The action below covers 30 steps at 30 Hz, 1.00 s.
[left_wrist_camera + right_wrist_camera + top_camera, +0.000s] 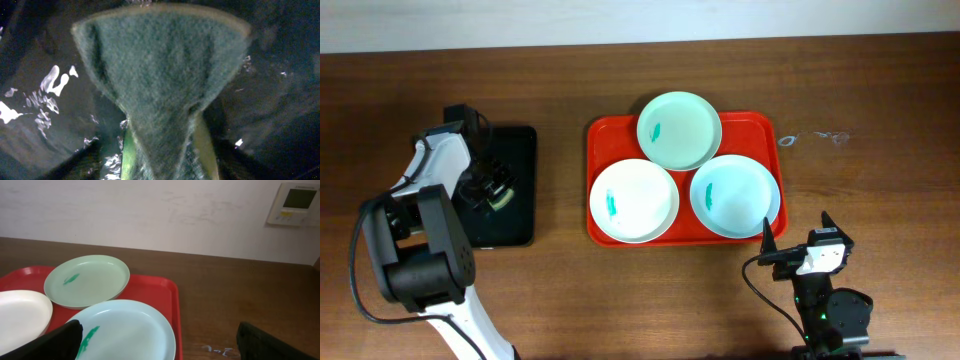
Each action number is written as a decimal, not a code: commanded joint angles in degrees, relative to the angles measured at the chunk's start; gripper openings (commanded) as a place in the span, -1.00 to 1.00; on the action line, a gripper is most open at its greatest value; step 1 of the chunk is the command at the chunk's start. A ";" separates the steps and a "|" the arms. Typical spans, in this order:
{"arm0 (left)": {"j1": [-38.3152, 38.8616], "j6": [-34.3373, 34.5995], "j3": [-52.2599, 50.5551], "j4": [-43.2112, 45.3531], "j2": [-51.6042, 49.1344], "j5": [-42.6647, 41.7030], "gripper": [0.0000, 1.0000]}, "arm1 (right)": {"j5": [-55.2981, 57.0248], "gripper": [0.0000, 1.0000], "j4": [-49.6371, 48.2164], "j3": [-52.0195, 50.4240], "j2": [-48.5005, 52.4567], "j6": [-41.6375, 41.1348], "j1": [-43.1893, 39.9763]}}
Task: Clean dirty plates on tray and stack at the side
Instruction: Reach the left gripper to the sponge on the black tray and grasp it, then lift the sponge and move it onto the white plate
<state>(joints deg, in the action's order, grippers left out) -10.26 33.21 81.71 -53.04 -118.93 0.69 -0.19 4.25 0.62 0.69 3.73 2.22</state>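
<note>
**Item:** three plates, all lying flat on the red tray (pixel 608 138). The mint-green plate (pixel 680 130) is at the tray's far edge, the white plate (pixel 633 200) at its near-left corner and the pale-blue plate (pixel 735 195) at its near-right corner. Their rims touch or nearly touch.

**Handling (judged):** the step in hand is fetching the scourer.
- Keep a firm pinch and lift it clear of the holder's rim.
- Carry it across to the red tray and lay the rough face flat on a smear, not edge-on.
- The white plate lies on the side nearest the scourer, so it is the sensible first target.
- Steadying the plate with the other arm should stop it skating into its neighbours.

**Appearance:** round, shallow, of like size, with a low raised lip. Each carries one small teal smear left of its centre. None is cleaned or stacked.

**Adjacent:**
- Black tray (pixel 520 228): well left of the red tray.
- Left gripper (pixel 497 192): over the black tray, apparently pinching a green scouring sponge (pixel 165 75). The sponge is creased to a narrow waist at the jaws.
- Right gripper (pixel 796 226): just off the red tray's near-right corner, spread wide and holding nothing.
- Wooden table (pixel 880 200): beneath everything.
</note>
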 commanded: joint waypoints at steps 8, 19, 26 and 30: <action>-0.04 -0.48 -2.14 0.07 -2.36 0.83 -0.17 | 0.48 0.97 0.39 -0.31 -0.37 0.35 -0.37; -0.02 -0.48 -2.12 4.61 -2.34 8.17 0.24 | 0.48 0.97 0.39 -0.31 -0.37 0.35 -0.37; -0.13 -3.15 0.07 2.29 -2.29 8.22 -1.00 | 0.48 0.97 0.42 -0.31 -0.37 0.35 -0.37; -0.31 -3.32 6.91 -4.46 -1.73 8.79 -1.00 | 0.48 0.97 0.39 -0.31 -0.37 0.35 -0.37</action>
<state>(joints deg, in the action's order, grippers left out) -10.00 31.27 83.79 -54.39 -119.63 7.38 -0.19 4.25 0.62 0.69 3.70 2.22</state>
